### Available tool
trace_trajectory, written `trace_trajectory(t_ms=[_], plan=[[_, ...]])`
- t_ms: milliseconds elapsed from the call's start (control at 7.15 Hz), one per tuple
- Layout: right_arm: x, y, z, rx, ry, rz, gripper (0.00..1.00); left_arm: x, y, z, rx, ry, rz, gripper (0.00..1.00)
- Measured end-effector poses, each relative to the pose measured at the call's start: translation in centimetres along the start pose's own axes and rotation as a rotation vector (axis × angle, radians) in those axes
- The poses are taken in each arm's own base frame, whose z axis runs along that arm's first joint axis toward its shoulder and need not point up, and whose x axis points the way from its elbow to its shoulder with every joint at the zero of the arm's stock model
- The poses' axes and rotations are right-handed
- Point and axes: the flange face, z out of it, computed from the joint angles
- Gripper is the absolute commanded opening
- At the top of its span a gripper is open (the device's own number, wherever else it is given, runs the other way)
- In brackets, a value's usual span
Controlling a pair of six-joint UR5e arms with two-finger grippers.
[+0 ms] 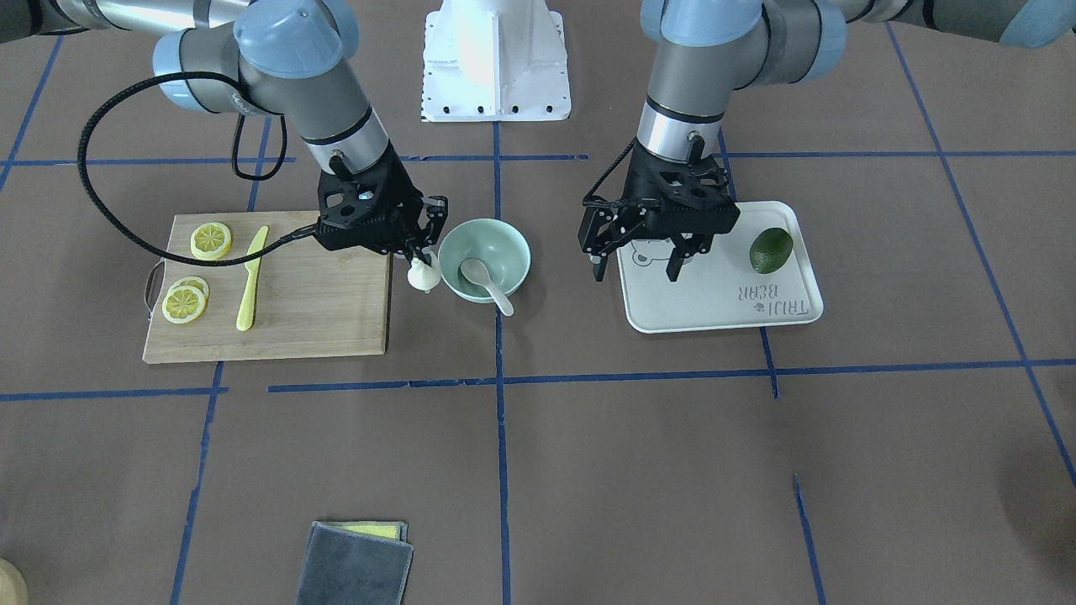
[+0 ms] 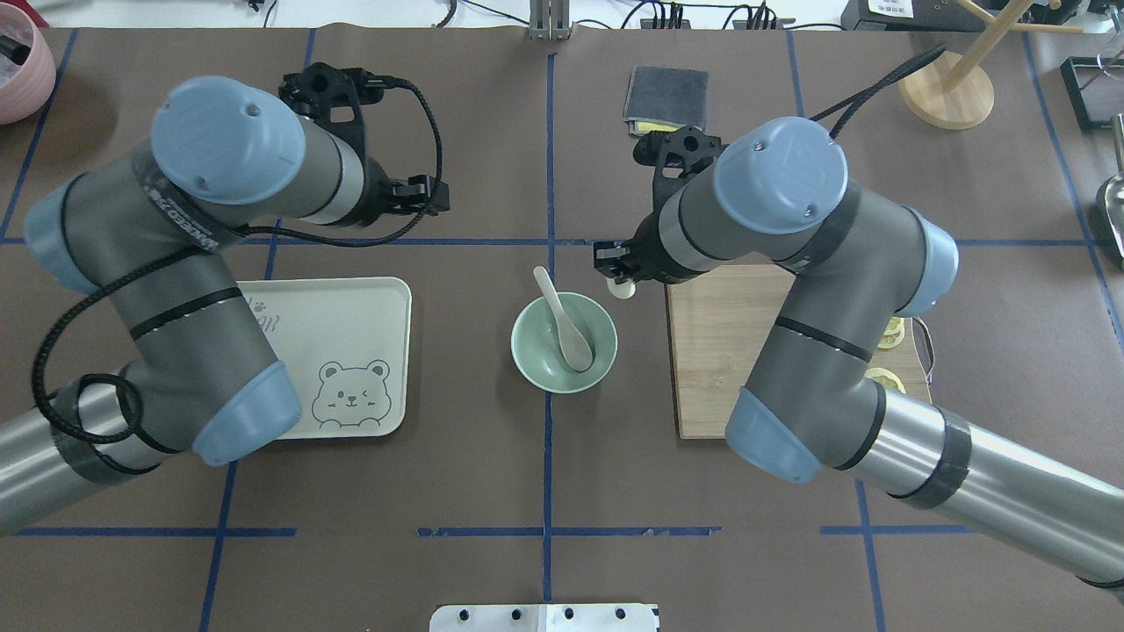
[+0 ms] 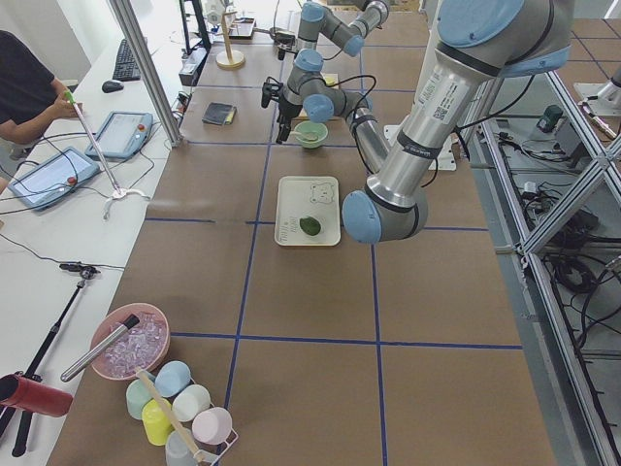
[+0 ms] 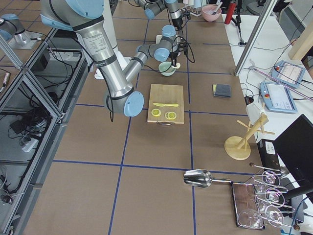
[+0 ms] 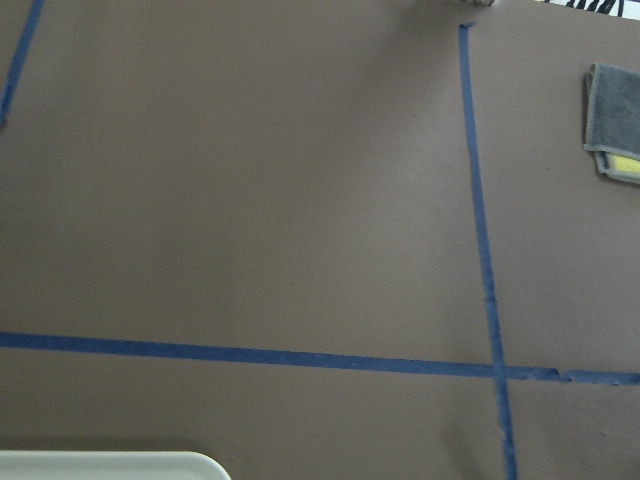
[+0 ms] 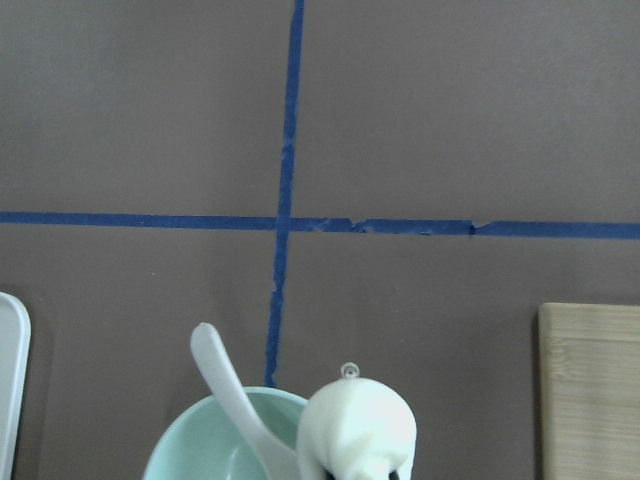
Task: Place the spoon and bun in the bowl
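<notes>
With the soup spoon [image 1: 483, 276] already laid in the mint-green bowl [image 1: 508, 244], the steamed bun [image 1: 423, 275] is clamped in the right gripper [image 1: 424, 256] just beside the bowl's rim and could be dropped outside it, or deflected by the spoon, if released early; the left gripper [image 1: 636, 270] is seen with its jaws apart.
</notes>
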Motion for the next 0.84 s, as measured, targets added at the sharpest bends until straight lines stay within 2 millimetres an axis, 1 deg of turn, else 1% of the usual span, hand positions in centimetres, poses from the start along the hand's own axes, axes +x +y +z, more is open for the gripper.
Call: trace_trajectory(t_ms=[140,280,420,559,699,839], plan=[[-2.5,1.2,1.5,-0.003,0.000,0.001,0.00,-2.8,-1.2,-0.7,0.017,-0.032,0.053,1.00],[-4.2,2.8,3.1,-0.003,0.009,-0.004,0.00,-5.1,-2.2,-1.3,0.028,-0.056,0.090,1.00],[-5.0,4.1,4.2,-0.010,0.018,-0.003,0.36,-7.1,-3.2,-1.9,0.030,-0.070,0.111,1.00],[-5.4,4.7,4.9,-0.015,0.026,0.007,0.99,-9.4,-4.6,-2.6,0.028,-0.081,0.135,1.00],[-5.6,4.9,5.2,-0.017,0.027,0.022,1.00,-12.0,-5.9,-3.3,0.019,-0.091,0.168,1.00],[-5.8,4.9,5.2,-0.017,0.025,0.039,1.00,-15.2,-7.3,-4.0,0.002,-0.104,0.214,1.00]])
